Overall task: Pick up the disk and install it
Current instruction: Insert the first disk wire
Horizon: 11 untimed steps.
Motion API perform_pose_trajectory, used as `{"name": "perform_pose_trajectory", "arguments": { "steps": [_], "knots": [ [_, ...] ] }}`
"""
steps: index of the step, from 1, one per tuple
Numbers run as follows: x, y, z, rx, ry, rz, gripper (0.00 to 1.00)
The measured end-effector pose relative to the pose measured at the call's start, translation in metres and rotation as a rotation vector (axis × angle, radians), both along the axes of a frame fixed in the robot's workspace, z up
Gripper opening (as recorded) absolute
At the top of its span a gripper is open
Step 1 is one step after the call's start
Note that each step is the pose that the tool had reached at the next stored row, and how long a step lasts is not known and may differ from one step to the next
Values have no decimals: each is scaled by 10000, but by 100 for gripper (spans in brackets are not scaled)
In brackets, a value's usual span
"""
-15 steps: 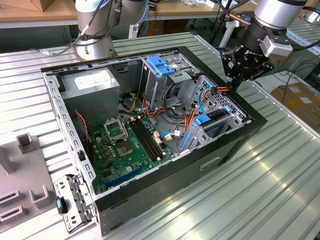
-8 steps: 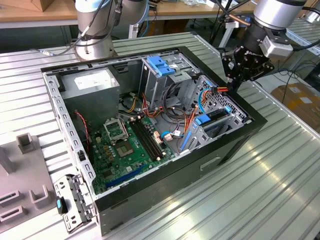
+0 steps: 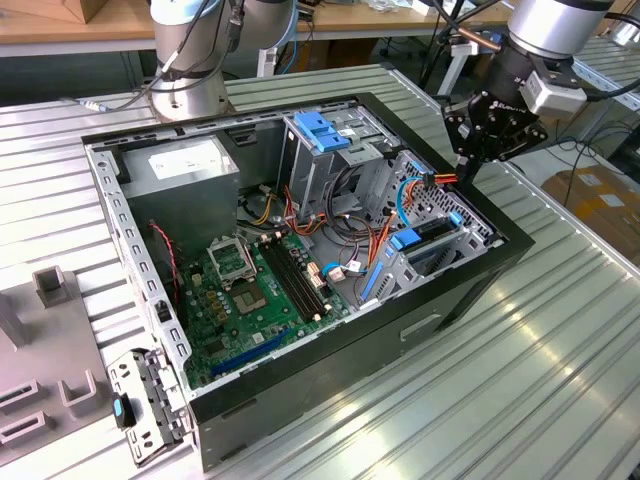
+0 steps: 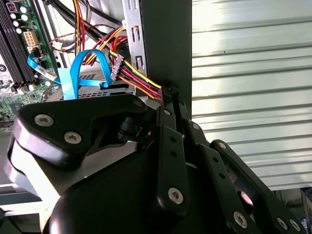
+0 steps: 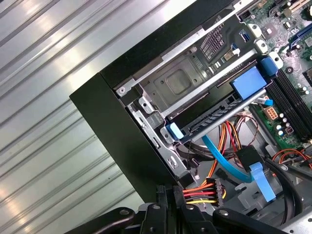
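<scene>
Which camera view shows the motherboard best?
The exterior view: almost the whole motherboard lies open inside the computer case. In both wrist views one edge of it shows.

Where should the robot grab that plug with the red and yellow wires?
Probably by the hard body of the plug, pinching across its flat sides, not by the bendy wires. It lies right beside the case wall, and the case is open, so coming in through the open side looks easiest.

I see glare streaking the ribbed silver metal table [image 3: 560, 340], shadow inside the open black computer case [image 3: 480, 285], the black gripper [image 4: 168, 95] blurred close-up.
</scene>
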<state>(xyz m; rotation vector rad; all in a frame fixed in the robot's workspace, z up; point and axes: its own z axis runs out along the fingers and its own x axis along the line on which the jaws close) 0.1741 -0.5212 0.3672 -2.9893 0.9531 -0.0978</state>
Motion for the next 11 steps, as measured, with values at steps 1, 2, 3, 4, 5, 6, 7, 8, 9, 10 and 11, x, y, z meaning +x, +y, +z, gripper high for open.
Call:
{"name": "perform_pose_trajectory", "arguments": {
  "steps": [1,2,3,4,5,6,7,8,9,10,11],
  "knots": [
    [-1,0,0,0,0,0,16],
    [-6,0,0,-1,0,-1,16],
    [-11,0,0,-1,0,-1,16],
    [-19,1,0,0,0,0,16],
    [-28,0,0,-1,0,0,16],
    [-38,0,0,0,0,0,16],
    [-55,0,0,1,0,0,16],
    [-72,0,0,0,0,1,16],
    [-81,0,0,1,0,0,16],
    [-90,0,0,1,0,0,16],
    [-101,0,0,1,0,0,16]
  ]
}}
